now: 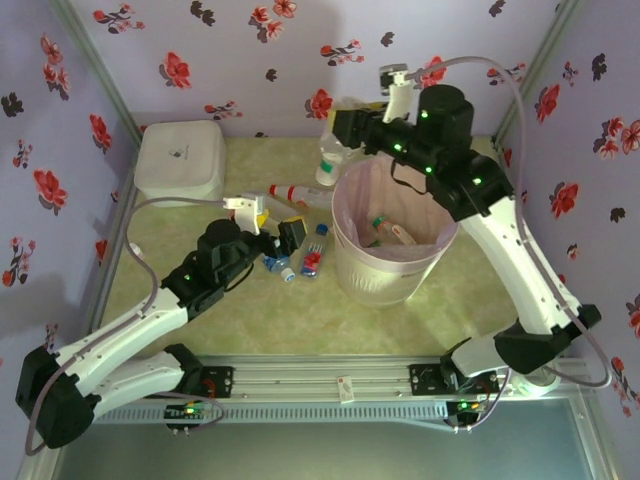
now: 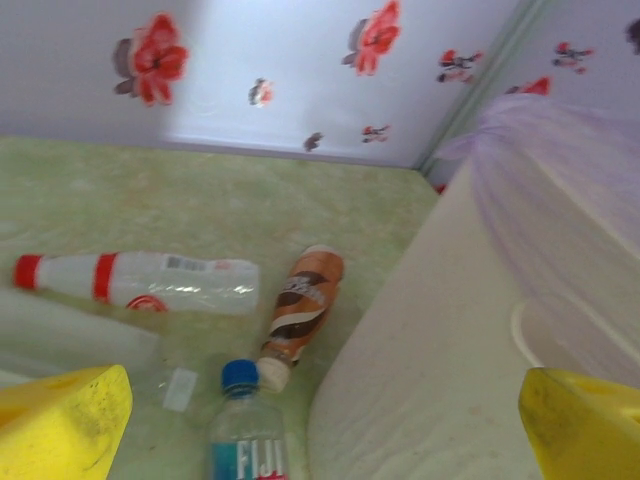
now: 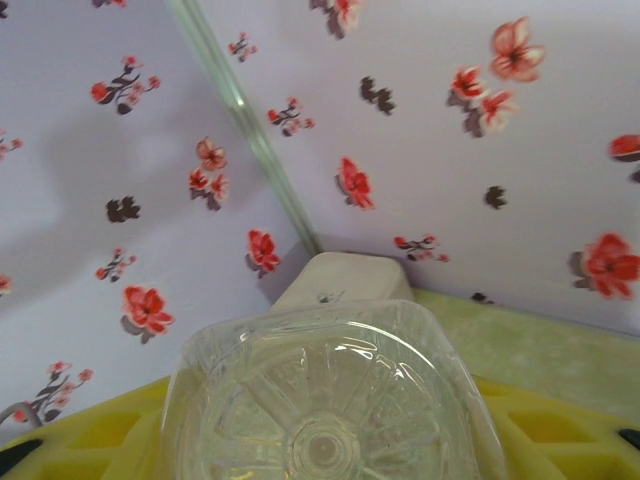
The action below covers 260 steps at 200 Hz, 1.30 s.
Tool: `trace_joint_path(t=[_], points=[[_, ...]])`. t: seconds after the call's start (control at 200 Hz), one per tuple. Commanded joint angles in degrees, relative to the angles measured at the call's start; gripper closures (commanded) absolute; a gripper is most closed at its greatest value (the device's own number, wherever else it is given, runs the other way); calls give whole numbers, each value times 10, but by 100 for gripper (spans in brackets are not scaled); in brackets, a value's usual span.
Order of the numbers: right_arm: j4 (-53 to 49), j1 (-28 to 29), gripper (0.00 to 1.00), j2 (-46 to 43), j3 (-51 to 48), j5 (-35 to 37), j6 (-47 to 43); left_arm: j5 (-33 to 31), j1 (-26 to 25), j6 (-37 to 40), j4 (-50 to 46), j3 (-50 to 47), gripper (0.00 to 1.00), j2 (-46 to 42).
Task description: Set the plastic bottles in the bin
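We note lavender walls (image 1: 200, 60) with red and dark flowers, over a pale green mottled tabletop (image 1: 300, 320). The bin (image 1: 385, 280) is white and ribbed, its liner (image 1: 350, 215) pale pink. We log a red-banded bottle (image 2: 140, 282), a brown-swirled bottle (image 2: 305, 300), a blue-capped bottle (image 2: 245, 440) and a clear bottle (image 3: 320, 410). The left claw (image 2: 325, 432) has yellow fingers.

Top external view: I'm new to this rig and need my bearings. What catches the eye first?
The white bin with its pink liner, right of centre, bottles already inside. The right pincer grips a clear bottle just beyond the bin's far-left rim. The open left pincer hovers over loose bottles lying left of the bin.
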Motion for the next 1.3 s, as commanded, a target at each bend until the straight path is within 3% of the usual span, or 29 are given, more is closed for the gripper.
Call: trace_joint_path(t=[0.0, 0.305, 0.59, 0.975, 1.295], points=[[-66, -24, 61, -24, 24, 20, -20, -97, 20, -68, -97, 24, 0, 23], [-267, -54, 64, -32, 80, 76, -93, -96, 100, -242, -150, -17, 7, 39], [-383, -57, 65, 8, 95, 138, -124, -30, 119, -259, -213, 33, 5, 110], [-430, -56, 69, 59, 54, 163, -140, -23, 119, -286, -223, 39, 5, 147], [-392, -49, 69, 80, -35, 153, -134, -21, 119, -292, -224, 39, 5, 154]])
